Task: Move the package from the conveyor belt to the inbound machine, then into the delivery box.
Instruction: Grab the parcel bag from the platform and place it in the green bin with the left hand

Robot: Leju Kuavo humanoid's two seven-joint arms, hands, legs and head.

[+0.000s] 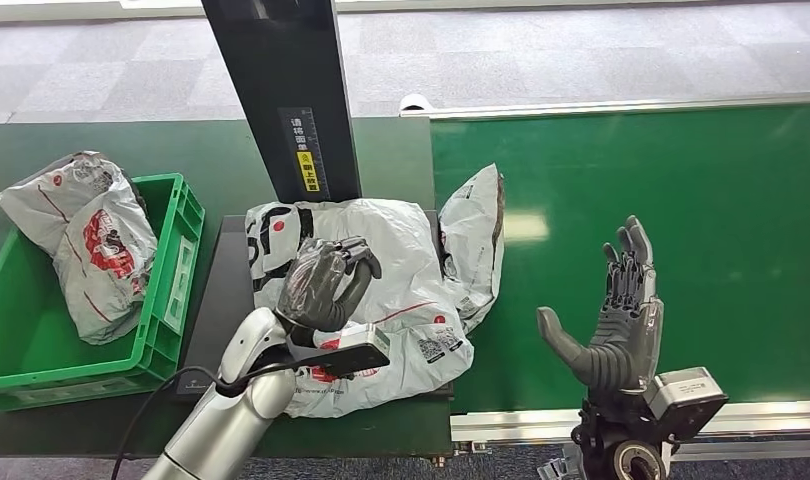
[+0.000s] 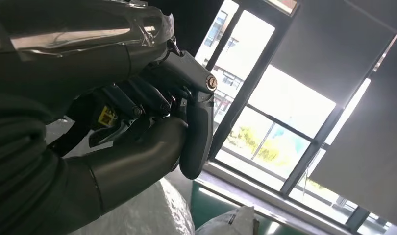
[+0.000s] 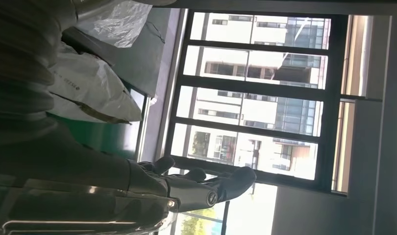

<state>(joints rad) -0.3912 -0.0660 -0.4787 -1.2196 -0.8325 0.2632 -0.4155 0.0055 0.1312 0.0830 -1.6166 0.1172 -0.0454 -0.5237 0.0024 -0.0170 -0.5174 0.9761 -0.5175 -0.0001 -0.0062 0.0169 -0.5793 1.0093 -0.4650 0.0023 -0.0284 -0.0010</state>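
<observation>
Three soft poly mailers matter here: one grey-white package [image 1: 381,290] lies centre frame in the head view on the dark platform of the inbound machine [image 1: 216,300], under its black upright column [image 1: 281,90], w/ a separate parcel at its right on the green conveyor belt [image 1: 681,230]. Another bagged parcel [image 1: 86,240] already sits in the green delivery box [image 1: 171,290] at left of frame.

Left hand [image 1: 323,282] hovers above the package, fingers curled towards the thumb; it isn't pinching the plastic, and the left wrist view shows curled fingers but no contact. Right hand [image 1: 616,320] stands upright over the belt, lower right of frame, fingers spread wide, holding nothing.

Judgement on handling: the package looks light, limp and crinkly, prob. clothing or similar inside, not fragile. Film looks glossy, so likely slippery; it'll sag and fold if lifted by one corner. Best hold is prob. a bunched fistful near the bulky middle, beside the printed label [image 1: 436,345], so the loose film doesn't drag on the way to the box.
</observation>
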